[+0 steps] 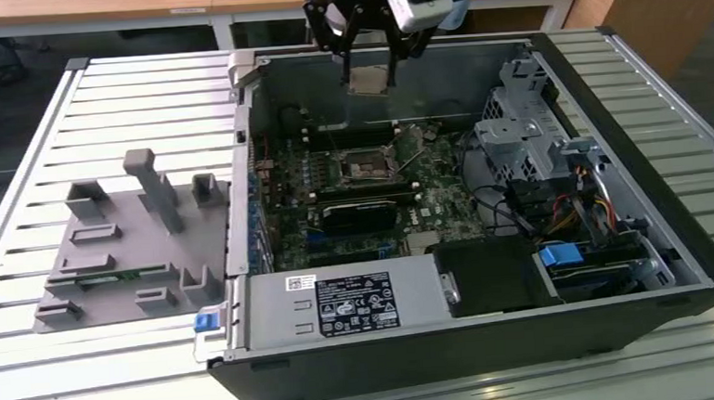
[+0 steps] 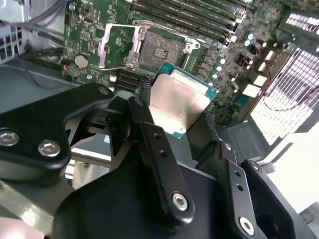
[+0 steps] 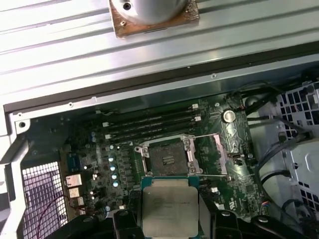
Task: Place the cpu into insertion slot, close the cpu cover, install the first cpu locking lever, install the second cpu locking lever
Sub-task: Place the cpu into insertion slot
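**Robot gripper (image 1: 368, 69) holding the cpu (image 1: 368, 80) in the air above an open computer case (image 1: 466, 351)**

In the exterior view, a slatted metal table (image 1: 96, 383) fills the foreground. On it lies the black computer case with its side off. A grey moulded fixture (image 1: 124, 242) sits on the table just beside the case, on the exterior view's left.

Just inside the nearest wall of the case is a silver power supply (image 1: 338, 305) with a label on top. Beyond it lies the green motherboard (image 1: 430, 172). The square insertion slot (image 1: 365, 165) sits near the middle of the board. It is empty.

Both wrist views show the slot (image 2: 160, 50) (image 3: 168, 159) with its contacts bare. The cpu cover (image 2: 113, 47) (image 3: 212, 154), a silvery frame, is swung open to one side of the slot. Rows of memory slots (image 3: 149, 122) run along the other side.

Farther back, over the far part of the case, hangs the gripper. Its two black fingers (image 2: 144, 87) are closed on opposite edges of the cpu (image 2: 179, 102) (image 3: 169, 211). The chip is well clear of the board, with its grey metal top facing the wrist cameras.

Wooden furniture (image 1: 134, 2) stands behind the table.
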